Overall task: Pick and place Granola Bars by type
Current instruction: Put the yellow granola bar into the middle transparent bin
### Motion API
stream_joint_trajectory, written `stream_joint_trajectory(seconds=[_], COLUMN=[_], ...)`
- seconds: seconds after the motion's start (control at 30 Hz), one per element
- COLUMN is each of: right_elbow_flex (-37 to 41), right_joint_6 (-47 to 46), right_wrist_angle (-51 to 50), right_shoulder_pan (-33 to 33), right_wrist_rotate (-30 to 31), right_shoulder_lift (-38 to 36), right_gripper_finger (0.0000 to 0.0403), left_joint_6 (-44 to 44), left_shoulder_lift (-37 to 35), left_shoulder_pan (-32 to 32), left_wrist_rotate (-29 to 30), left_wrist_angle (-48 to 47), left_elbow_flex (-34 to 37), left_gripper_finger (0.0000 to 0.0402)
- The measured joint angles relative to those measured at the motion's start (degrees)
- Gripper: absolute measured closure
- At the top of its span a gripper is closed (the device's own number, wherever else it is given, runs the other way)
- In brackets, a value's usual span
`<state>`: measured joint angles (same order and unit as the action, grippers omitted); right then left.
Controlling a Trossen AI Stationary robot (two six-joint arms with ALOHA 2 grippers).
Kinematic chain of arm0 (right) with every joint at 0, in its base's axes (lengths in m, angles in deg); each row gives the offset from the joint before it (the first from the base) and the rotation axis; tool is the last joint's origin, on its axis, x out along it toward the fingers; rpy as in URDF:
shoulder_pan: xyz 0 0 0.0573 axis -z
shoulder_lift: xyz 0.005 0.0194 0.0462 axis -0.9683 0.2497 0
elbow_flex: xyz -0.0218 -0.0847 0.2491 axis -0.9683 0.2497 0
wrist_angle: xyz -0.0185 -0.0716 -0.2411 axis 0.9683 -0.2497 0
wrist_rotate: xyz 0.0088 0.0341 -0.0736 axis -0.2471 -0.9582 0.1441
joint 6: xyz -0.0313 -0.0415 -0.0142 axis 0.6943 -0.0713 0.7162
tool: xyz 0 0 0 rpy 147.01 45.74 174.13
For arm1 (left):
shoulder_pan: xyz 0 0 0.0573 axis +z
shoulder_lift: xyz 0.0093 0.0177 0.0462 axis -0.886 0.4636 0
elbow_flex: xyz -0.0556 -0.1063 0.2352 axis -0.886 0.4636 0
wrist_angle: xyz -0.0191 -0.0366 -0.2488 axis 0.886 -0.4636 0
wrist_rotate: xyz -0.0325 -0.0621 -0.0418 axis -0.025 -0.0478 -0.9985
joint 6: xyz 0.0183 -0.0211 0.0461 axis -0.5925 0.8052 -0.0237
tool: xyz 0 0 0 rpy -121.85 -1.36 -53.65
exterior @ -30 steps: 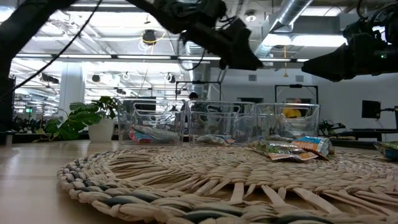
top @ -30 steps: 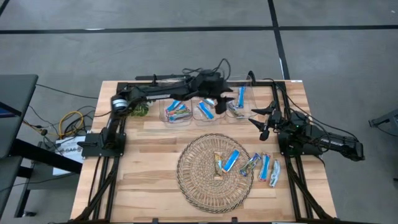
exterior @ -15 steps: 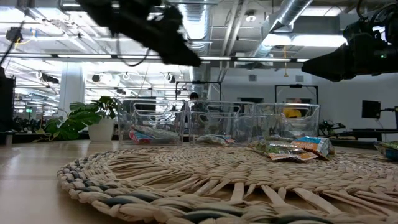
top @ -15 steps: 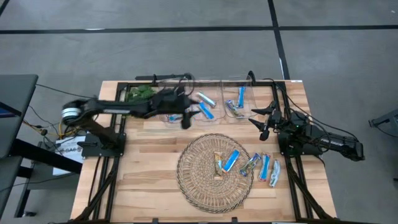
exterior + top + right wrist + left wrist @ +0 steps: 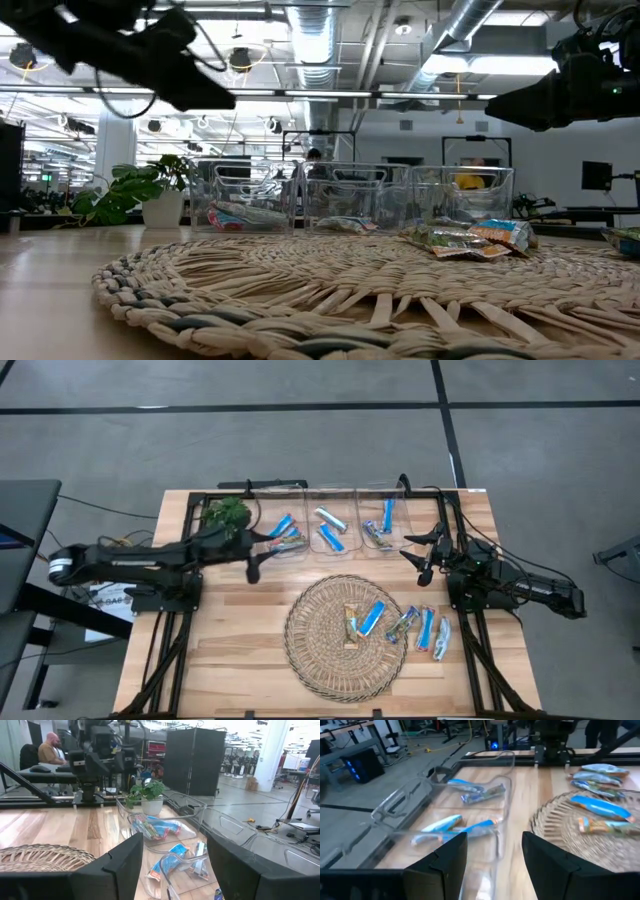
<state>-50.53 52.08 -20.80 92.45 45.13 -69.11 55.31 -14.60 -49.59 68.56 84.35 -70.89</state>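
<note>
Both pincers gape empty: left pincer hangs beside the round woven wicker mat, right pincer opposite. Wrapped granola bars lie on the mat; we'd approach one flat, straight down.

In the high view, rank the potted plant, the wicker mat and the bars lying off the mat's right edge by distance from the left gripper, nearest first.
1. Potted plant: at the table's back left, just behind the open, empty left gripper.
2. Wicker mat: centre front, to the gripper's right.
3. Loose bars: on the bare wood past the mat's right edge, below the right gripper.
</note>
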Motion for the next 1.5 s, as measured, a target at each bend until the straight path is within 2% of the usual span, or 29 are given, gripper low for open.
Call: stream_joint_trajectory(seconds=[0.37, 0.8, 0.93, 1.13, 1.27, 1.5], right_elbow_flex=[-0.01, -0.01, -0.01, -0.01, -0.01, -0.01], right_joint_6=[0.01, 0.0, 0.01, 0.01, 0.01, 0.01], right_wrist_angle=[-0.01, -0.01, -0.01, -0.01, -0.01, -0.01], right_shoulder_pan=[0.0, 0.0, 0.0, 0.0, 0.0, 0.0], right_wrist_rotate=[0.07, 0.05, 0.05, 0.05, 0.05, 0.05], right_shoulder_lift=[0.0, -0.02, 0.0, 0.0, 0.0, 0.0], right_gripper_finger=[0.0188, 0.0188, 0.0188, 0.0188, 0.0188, 0.0188], left_joint_6=[0.28, 3.76, 4.1, 3.02, 2.12, 3.14], left_shoulder_lift=[-19.86, -38.19, -42.95, -48.35, -48.28, -48.27], left_shoulder_pan=[-0.59, -0.59, -0.59, -0.57, -0.57, -0.57], left_wrist_rotate=[-0.5, -0.8, -0.79, -0.76, -1.17, -5.27], left_wrist_angle=[-0.2, -2.44, -5.12, -7.31, -8.53, -12.4], left_elbow_flex=[13.3, 19.93, 20.06, 20.1, 20.12, 20.15], left_gripper_finger=[0.0218, 0.0218, 0.0218, 0.0218, 0.0218, 0.0218])
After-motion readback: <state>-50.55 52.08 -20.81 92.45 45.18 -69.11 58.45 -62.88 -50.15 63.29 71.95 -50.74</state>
